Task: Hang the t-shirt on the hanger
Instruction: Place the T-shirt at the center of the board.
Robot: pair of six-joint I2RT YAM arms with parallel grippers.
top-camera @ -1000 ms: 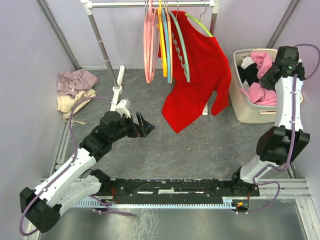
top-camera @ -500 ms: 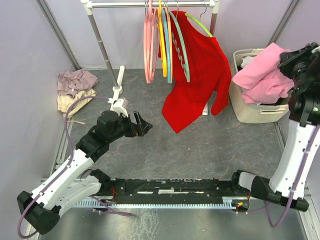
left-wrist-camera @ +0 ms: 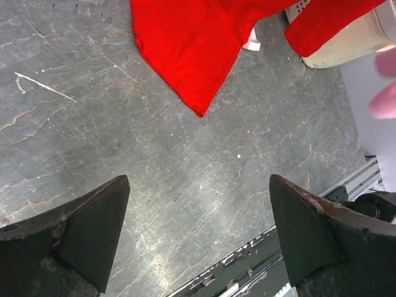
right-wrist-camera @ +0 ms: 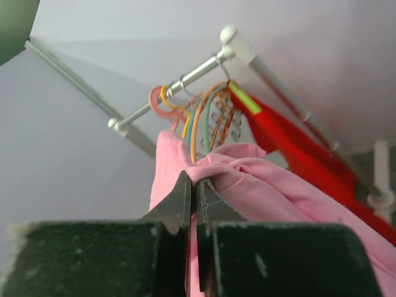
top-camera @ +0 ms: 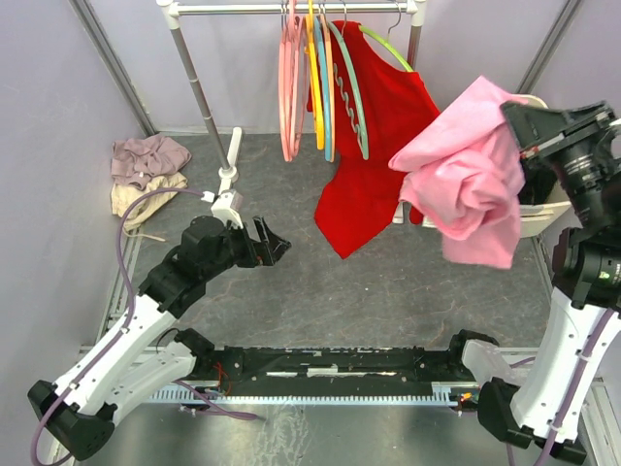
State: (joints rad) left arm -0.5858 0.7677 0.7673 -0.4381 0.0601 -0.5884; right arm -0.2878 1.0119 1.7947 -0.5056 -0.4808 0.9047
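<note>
Grey veined floor (top-camera: pixel 388 291), lilac walls (top-camera: pixel 49 116), t-shirt (top-camera: pixel 466 184) aloft.

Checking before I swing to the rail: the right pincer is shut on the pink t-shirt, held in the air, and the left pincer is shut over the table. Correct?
No: the left pincer is open, jaws wide apart over the table, as the left wrist view shows. The right pincer is indeed shut on the pink t-shirt, held in the air.
</note>
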